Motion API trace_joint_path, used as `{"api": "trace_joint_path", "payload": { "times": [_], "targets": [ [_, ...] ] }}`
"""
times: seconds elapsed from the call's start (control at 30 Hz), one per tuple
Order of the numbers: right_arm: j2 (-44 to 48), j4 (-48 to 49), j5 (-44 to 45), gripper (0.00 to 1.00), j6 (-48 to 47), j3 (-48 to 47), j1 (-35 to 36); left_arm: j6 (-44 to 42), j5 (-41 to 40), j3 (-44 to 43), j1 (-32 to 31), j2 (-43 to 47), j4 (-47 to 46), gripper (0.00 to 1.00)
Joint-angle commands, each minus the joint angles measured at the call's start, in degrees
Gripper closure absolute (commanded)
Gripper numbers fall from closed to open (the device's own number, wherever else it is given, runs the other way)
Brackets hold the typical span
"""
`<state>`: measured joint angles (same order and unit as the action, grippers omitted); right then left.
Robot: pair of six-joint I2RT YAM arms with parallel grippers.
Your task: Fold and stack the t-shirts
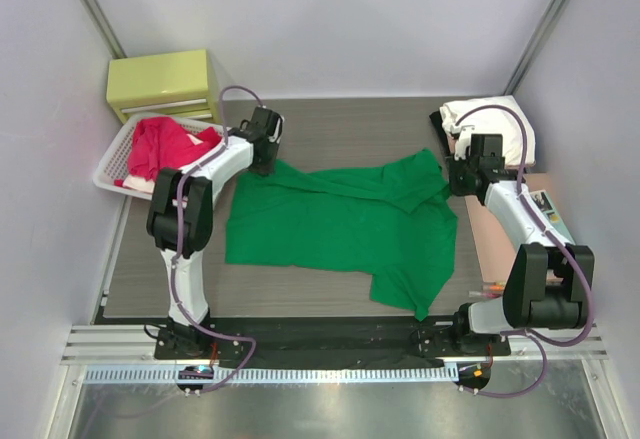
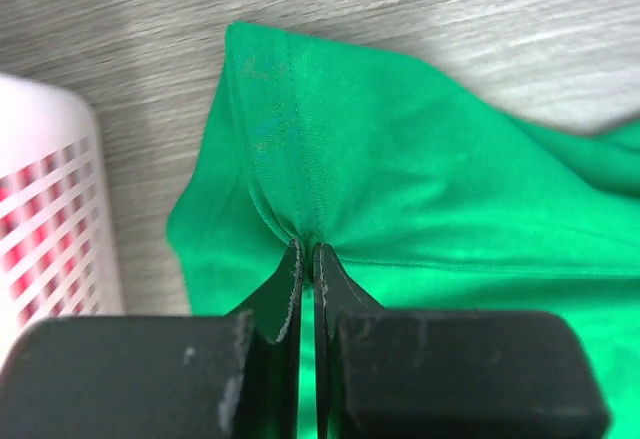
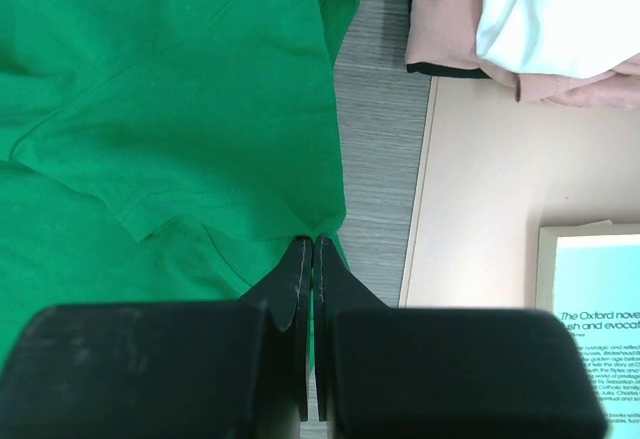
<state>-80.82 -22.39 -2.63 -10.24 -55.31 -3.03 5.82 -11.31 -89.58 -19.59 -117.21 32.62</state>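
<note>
Teal book cover (image 3: 596,279): black print "The Oxford nove…", cut off; smaller lines illegible.

Soft, matt green knit cloth forms the t-shirt (image 1: 340,224), with 2 stitch rows at its hem. The table (image 1: 340,124) shows matt grey wood-grain, the slatted basket (image 2: 40,209) smooth white plastic. The left gripper (image 2: 307,259) and right gripper (image 3: 308,251) are scuffed matt black.

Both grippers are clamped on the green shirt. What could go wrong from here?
The left gripper pinches only a small bunch of hem on the bright green cloth t-shirt; it might slip out when lifted.
The right gripper holds the very edge, close to the folded white and pink shirts; a swing could disturb them.
The white slatted plastic basket beside the left gripper could get bumped.
</note>
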Motion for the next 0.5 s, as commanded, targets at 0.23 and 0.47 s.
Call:
{"api": "trace_joint_path", "payload": {
  "times": [0.23,0.47],
  "targets": [
    [6.2,-2.5,-0.7,0.99,-0.7,-1.9,0.1,-2.3,-0.4,2.3,0.2,7.9,-2.1,1.0],
    [9.1,-7.7,-2.7,0.99,-1.4,-3.4,0.1,-2.2,0.6,2.9,0.2,9.8,1.2,1.0]
  ]
}}
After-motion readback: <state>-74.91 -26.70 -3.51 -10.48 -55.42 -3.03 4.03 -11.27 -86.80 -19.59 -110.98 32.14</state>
